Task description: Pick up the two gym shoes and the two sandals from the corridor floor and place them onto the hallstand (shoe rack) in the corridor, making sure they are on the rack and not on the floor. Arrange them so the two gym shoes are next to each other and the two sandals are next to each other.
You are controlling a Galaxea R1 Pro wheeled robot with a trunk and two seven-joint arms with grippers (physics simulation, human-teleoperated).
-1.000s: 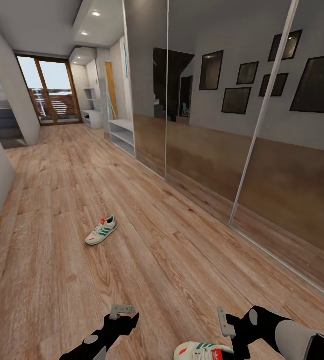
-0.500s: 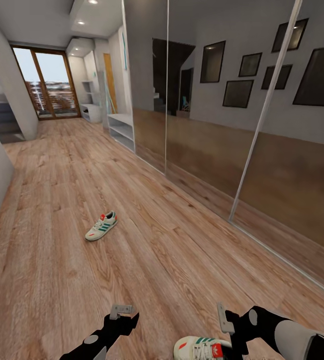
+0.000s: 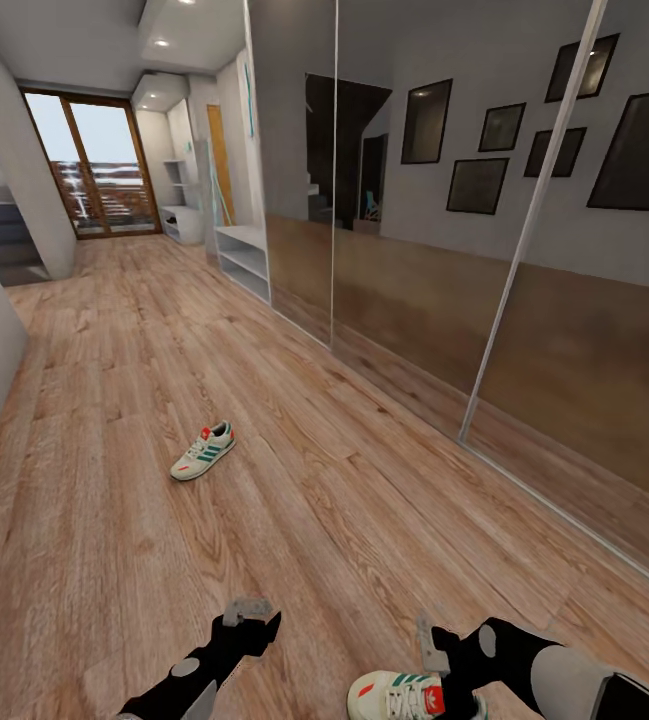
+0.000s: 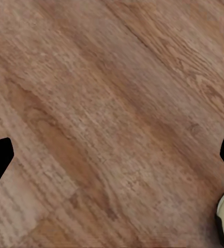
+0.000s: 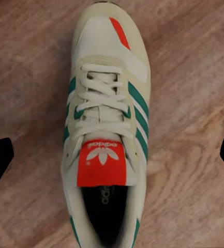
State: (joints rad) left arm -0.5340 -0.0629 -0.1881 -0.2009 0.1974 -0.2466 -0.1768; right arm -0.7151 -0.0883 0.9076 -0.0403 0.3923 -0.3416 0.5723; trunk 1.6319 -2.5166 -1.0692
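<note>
Bright even render; daylight through far glass door (image 3: 92,165); wide-angle edge stretch; wrist views soft.

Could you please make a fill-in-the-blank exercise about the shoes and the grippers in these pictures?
1. The right gripper hovers over a gym shoe whose tongue patch is ____.
2. The other gym shoe lies on the ____.
3. The side stripes of both shoes are ____.

Missing words: red-orange; floor; green

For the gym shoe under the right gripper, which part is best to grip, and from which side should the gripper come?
Probably the middle of the near gym shoe, across the laced part by the red tongue patch, coming from straight above. It lies flat, sole down, on the corridor floor, and the open right gripper has a finger on each side of it.
</note>
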